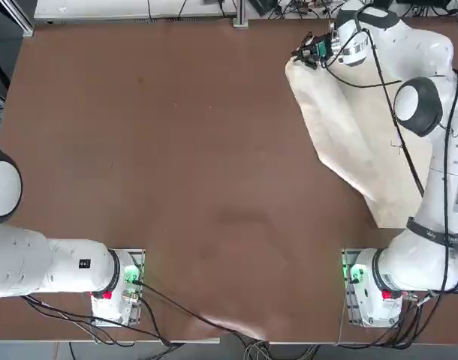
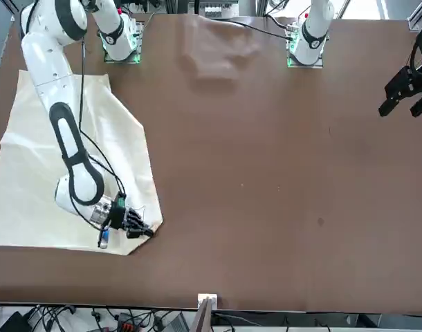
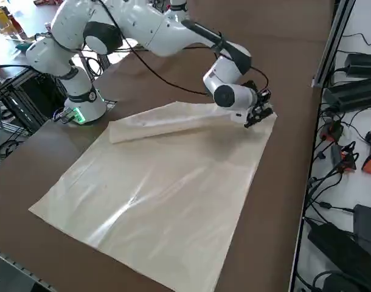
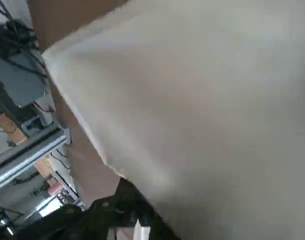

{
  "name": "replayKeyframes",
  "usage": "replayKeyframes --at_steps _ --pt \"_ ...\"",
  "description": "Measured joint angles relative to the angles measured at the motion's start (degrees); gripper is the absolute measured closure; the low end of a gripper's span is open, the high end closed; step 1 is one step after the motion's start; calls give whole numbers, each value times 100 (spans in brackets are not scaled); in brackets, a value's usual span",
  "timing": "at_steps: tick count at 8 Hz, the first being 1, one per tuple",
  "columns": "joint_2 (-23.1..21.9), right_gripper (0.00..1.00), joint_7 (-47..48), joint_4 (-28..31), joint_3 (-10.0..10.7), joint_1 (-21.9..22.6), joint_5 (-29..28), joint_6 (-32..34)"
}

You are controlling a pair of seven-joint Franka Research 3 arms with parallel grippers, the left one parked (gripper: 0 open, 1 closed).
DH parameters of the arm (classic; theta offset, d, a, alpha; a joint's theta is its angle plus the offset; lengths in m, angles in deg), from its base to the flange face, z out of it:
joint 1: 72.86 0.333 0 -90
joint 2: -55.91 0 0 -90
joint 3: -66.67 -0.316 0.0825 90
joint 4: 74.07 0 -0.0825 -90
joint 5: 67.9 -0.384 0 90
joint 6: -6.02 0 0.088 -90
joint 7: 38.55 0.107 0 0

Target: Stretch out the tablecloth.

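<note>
The cream tablecloth lies on the right part of the brown table, partly folded over itself. In the right side view a raised fold runs across the tablecloth up to my right gripper. The right gripper is low over the cloth's far corner, near the table's far edge, and it is shut on the fabric there. From the front, the gripper sits at the corner of the tablecloth nearest that camera. In the wrist view the tablecloth fills most of the picture, above the dark fingers.
Bare brown table stretches from the cloth towards the robot's left. The parked left arm's base stands at the near edge. An aluminium frame post and cables lie just beyond the table's far edge.
</note>
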Motion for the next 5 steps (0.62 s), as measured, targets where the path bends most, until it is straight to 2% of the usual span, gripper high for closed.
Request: replayKeyframes --at_steps 5 --pt "106 98 1123 -273 31 14 19 3"
